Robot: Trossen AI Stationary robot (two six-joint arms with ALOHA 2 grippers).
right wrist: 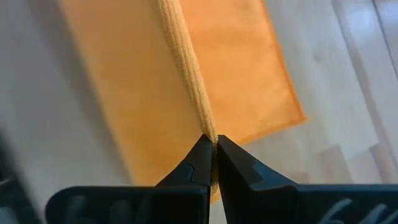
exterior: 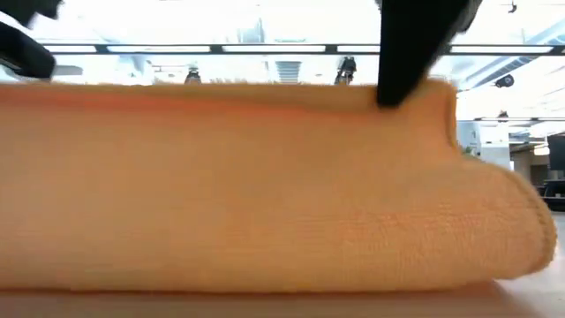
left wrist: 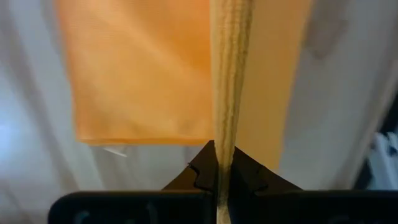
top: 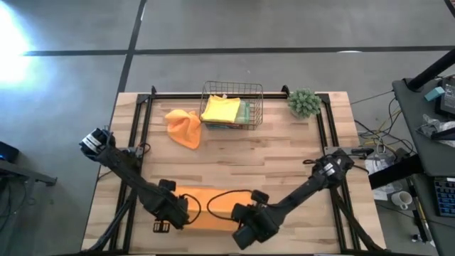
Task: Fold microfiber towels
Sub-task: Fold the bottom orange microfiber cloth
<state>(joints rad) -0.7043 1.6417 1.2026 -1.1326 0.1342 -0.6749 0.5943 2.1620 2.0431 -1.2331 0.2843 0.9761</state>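
The wooden table [top: 284,163] fills the middle of the high view, with a black frame running along its edges. At its lower centre lies the largest cloth in play, an orange towel [top: 213,203] partly held up by both grippers near the bottom edge of the table; in the low view the same towel [exterior: 265,185] fills almost the whole frame as a thick folded layer with a rounded fold at the right.

Both dark arms reach in from the sides toward that towel. The left gripper [top: 176,212] sits at the towel's lower left end, and in its wrist view the left gripper [left wrist: 217,180] has its jaws pressed together on a raised edge of the cloth, which runs as a thin upright ridge through the middle of the frame. The right gripper [top: 245,217] sits at the towel's lower right end; its wrist view shows the right gripper [right wrist: 213,158] likewise clamped on a ridge of the orange cloth.

Toward the upper centre of the high view stands a wire basket [top: 207,96] holding a yellow towel [top: 220,108] on top, with a teal towel [top: 244,112] showing under it at the right. Just left of the basket a second orange towel [top: 185,126] lies crumpled on the wood. To the right of the basket sits a small green spiky plant [top: 304,102].
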